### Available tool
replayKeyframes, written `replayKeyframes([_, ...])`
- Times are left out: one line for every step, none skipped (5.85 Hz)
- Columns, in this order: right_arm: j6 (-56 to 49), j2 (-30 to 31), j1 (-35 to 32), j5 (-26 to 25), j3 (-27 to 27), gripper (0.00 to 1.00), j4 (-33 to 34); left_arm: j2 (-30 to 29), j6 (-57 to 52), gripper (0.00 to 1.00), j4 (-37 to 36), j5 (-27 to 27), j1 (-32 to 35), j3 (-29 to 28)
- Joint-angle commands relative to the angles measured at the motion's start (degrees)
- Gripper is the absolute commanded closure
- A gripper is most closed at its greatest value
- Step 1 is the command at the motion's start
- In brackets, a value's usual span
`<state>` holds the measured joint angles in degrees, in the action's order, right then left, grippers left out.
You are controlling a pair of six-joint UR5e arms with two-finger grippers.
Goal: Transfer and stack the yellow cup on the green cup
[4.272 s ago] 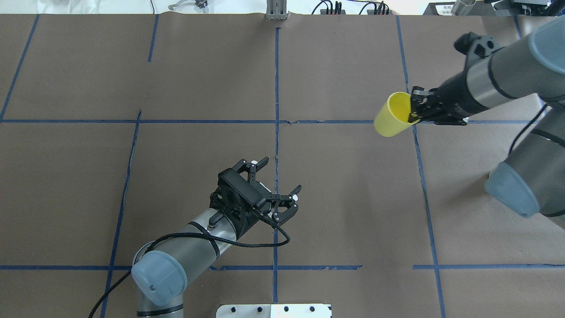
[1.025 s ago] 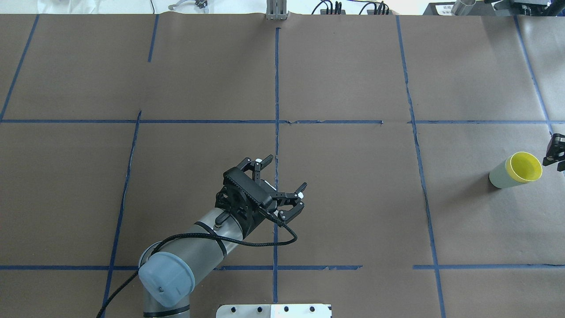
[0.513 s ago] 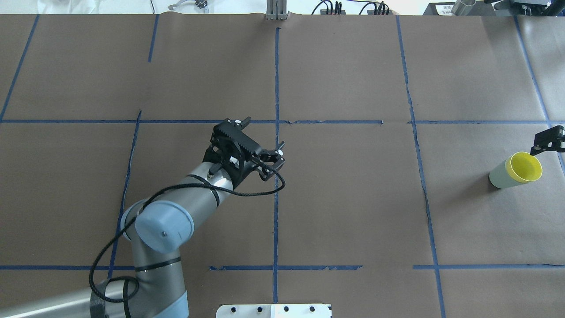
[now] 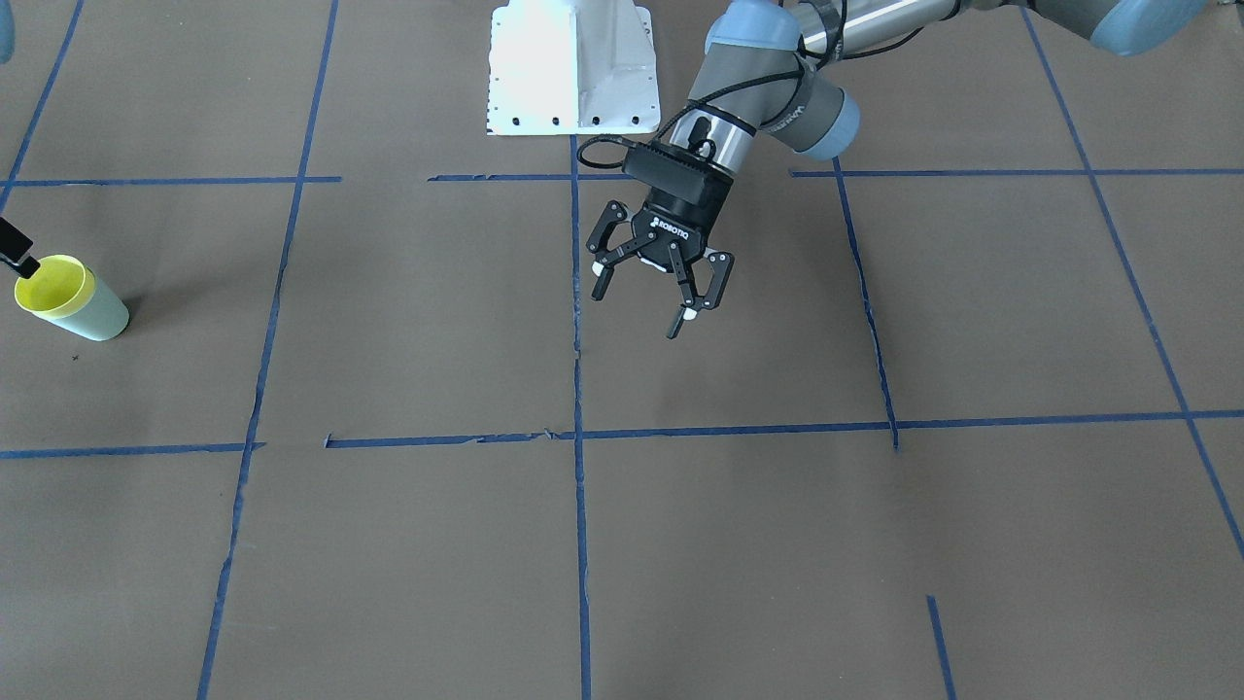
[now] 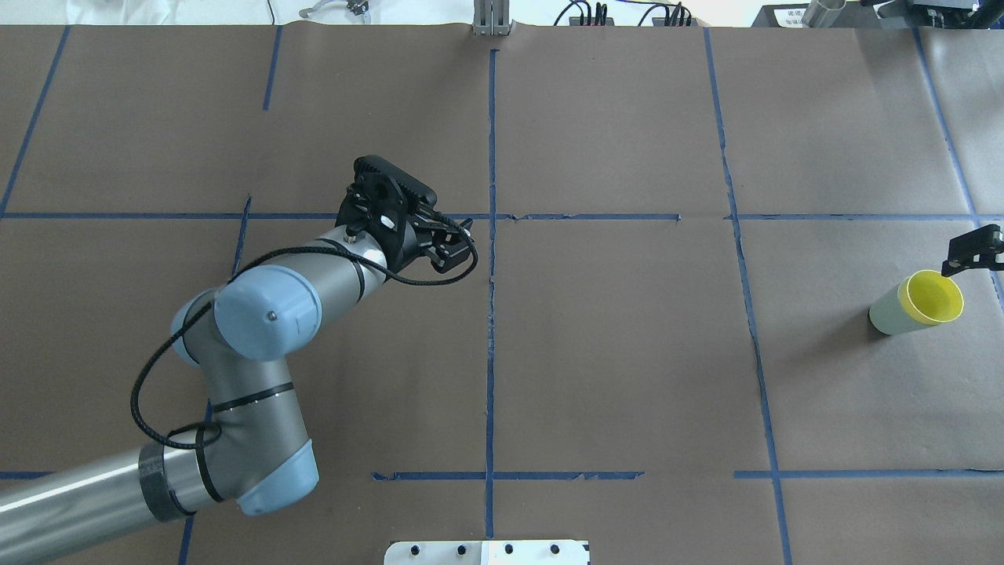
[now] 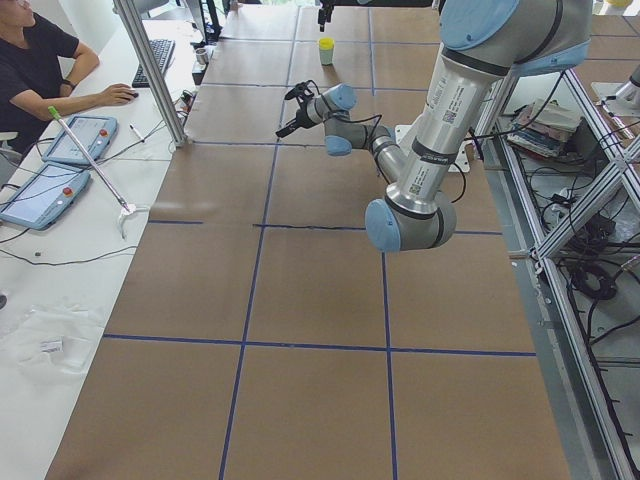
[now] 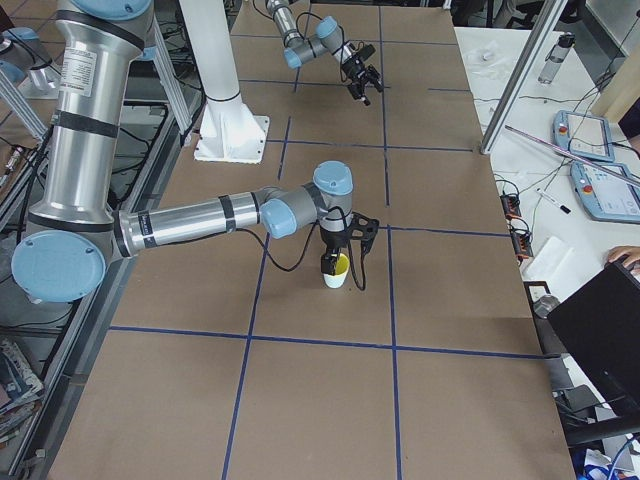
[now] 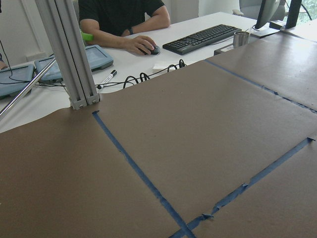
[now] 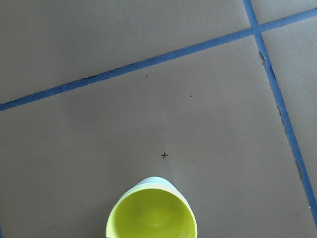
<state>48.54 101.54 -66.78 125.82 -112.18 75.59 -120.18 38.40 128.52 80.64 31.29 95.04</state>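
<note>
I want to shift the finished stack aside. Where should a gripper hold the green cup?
Pinch the green cup across its bare side wall, below the yellow cup nested in it, coming in level from the side. It stands upright, its mouth is filled, and the wall widens upward, so a lift should hold.

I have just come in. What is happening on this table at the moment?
The stacking looks done: the yellow cup sits upright inside the green cup near the right end of the table. The right gripper hangs open just beside the rim, holding nothing. The left gripper is open and empty above the middle of the table, far from the cups.
</note>
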Motion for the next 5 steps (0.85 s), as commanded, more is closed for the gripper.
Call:
replayKeyframes([-12.6, 0.1, -3.8, 1.2, 0.2, 0.0, 0.3, 0.6, 0.4, 0.01, -14.4, 19.5, 10.6, 0.5])
replayKeyframes([-15.7, 0.2, -6.9, 4.6, 0.1, 0.0, 0.4, 3.1, 0.4, 0.01, -18.3, 28.7, 16.0, 0.5])
replayKeyframes([-23.0, 0.6, -9.0, 5.0, 0.4, 0.0, 1.2, 6.5, -0.3, 0.02, -18.7, 39.3, 23.0, 0.1])
replayKeyframes([-27.2, 0.3, -11.0, 5.0, 1.3, 0.0, 2.5, 9.7, -3.8, 0.02, -18.7, 46.5, 29.1, -1.5])
replayKeyframes([-32.7, 0.4, -12.5, 5.0, 2.6, 0.0, 3.8, 15.5, -17.0, 0.01, -18.7, 49.0, 33.7, -1.6])
